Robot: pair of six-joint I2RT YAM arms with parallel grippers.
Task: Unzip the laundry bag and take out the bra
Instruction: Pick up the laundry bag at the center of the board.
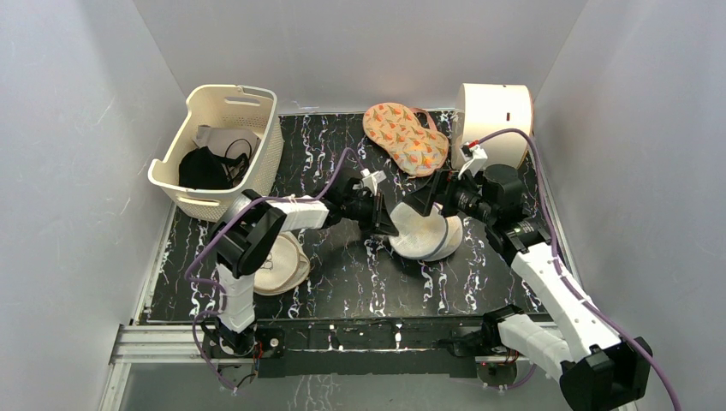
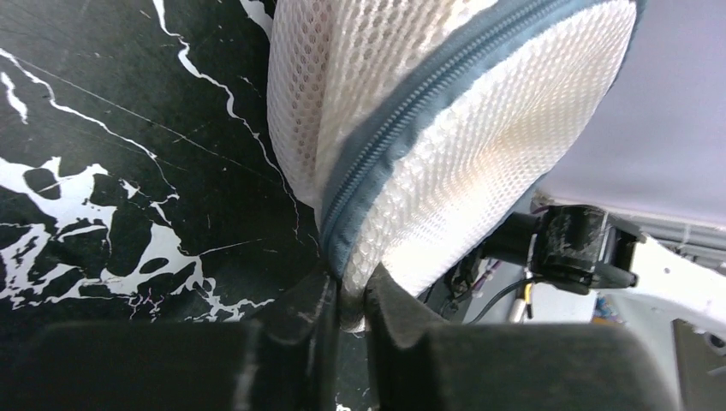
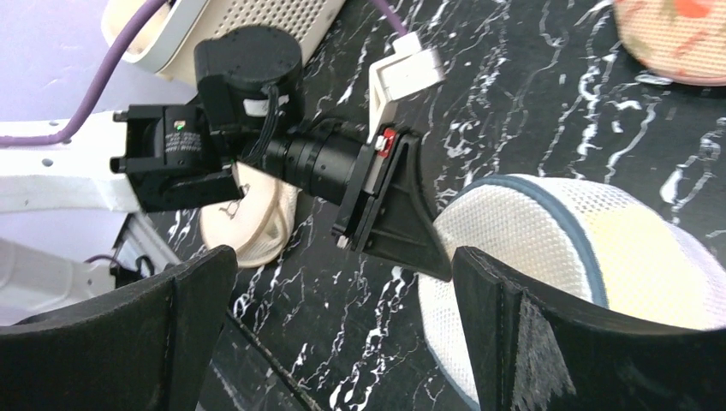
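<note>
cream basket (image 1: 218, 145) sits far left, with the beige pouch (image 1: 278, 265) in front of it. mid-table, the left gripper (image 2: 347, 295) is pinched tight on the grey zipper rim of the laundry bag (image 2: 445, 145), which is tipped up on edge. a yellowish bit of the bra (image 3: 638, 248) shows through the mesh. the right gripper (image 3: 342, 265) hangs above the bag's back edge, jaws spread wide, holding nothing
</note>
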